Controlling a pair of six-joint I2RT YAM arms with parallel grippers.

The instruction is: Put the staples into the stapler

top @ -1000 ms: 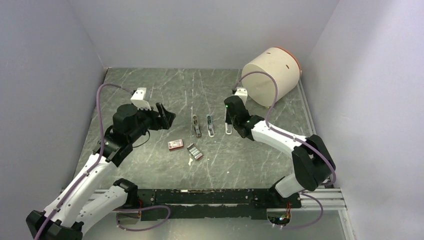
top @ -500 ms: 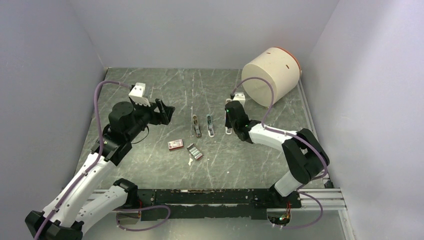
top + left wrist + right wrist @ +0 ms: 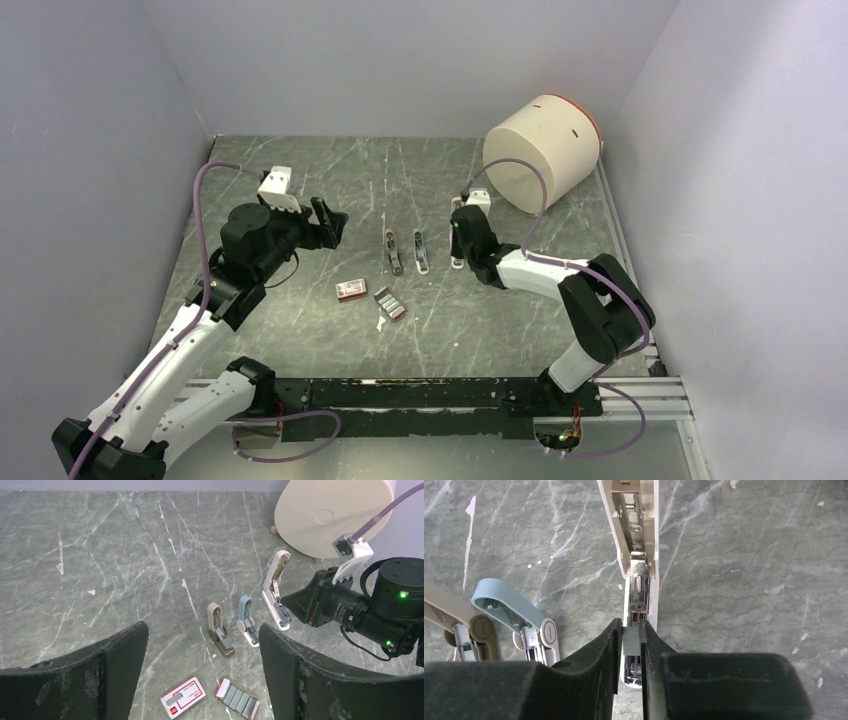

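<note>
Right gripper [image 3: 630, 630] is pinching a short grey strip [image 3: 631, 641], by the look of it staples. Its jaws are clamped on the strip's sides and it is holding the strip in line over the open channel of the white stapler [image 3: 636, 555], likely so it can slide straight into the magazine. White stapler is lying opened out mid-tabletop, a little toward the right edge. Blue stapler [image 3: 246, 620] and brown stapler [image 3: 218, 632] are lying just beside it on the left, also opened. Main block of staples [image 3: 239, 700] is sitting closer to the near edge, just beside a red box [image 3: 182, 700], apart from all three staplers. Left gripper [image 3: 202, 630] is hanging left of the staplers, jaws wide apart and empty, probably parked clear of the work. Tabletop [image 3: 300, 180] is showing dark grey-green marble with white veins. Plain pale walls are closing it in on three sides. A cream drum [image 3: 540, 150] is lying tipped in the far right corner.
</note>
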